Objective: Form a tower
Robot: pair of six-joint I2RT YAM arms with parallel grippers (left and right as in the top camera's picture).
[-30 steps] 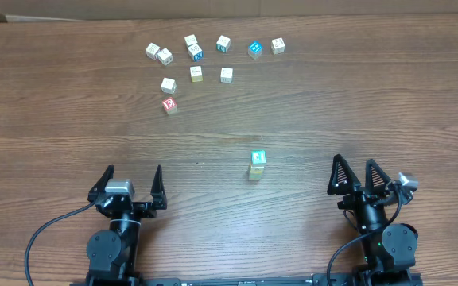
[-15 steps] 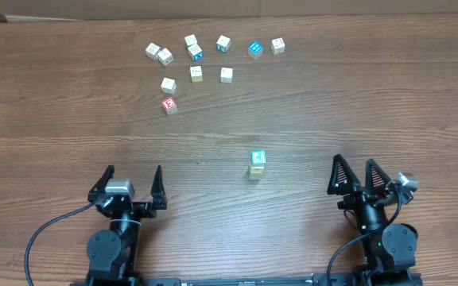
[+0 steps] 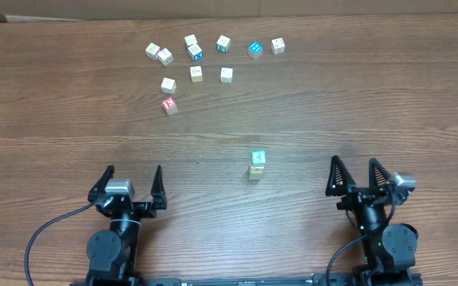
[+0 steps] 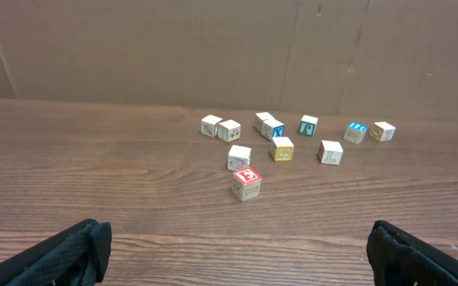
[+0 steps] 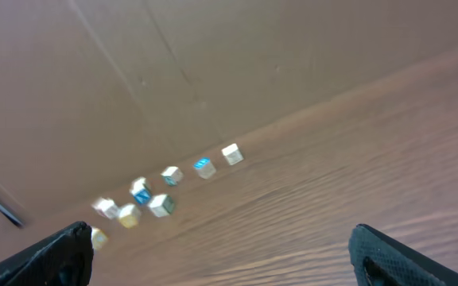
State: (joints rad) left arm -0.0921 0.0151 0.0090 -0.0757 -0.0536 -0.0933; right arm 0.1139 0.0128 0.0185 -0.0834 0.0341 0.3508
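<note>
The tower (image 3: 257,164) stands on the table a little right of centre, a narrow stack with a teal-faced cube on top and a yellowish cube showing under it. My left gripper (image 3: 131,173) rests near the front edge, well to the tower's left, open and empty. My right gripper (image 3: 354,164) sits to the tower's right, also open with nothing in it. In the left wrist view the left gripper (image 4: 235,238) frames bare wood. The right wrist view is blurred and tilted, and the right gripper (image 5: 221,242) holds nothing. Neither wrist view shows the tower.
Several loose letter cubes lie at the back of the table, among them a red cube (image 3: 168,104), a blue cube (image 3: 254,49) and a yellow cube (image 3: 196,73). The red cube (image 4: 246,183) lies nearest in the left wrist view. A cardboard wall (image 4: 213,48) stands behind them.
The right gripper has turned slightly, its fingertips now a little wider apart in the overhead view. The left arm, the tower and the loose cubes have not moved.
</note>
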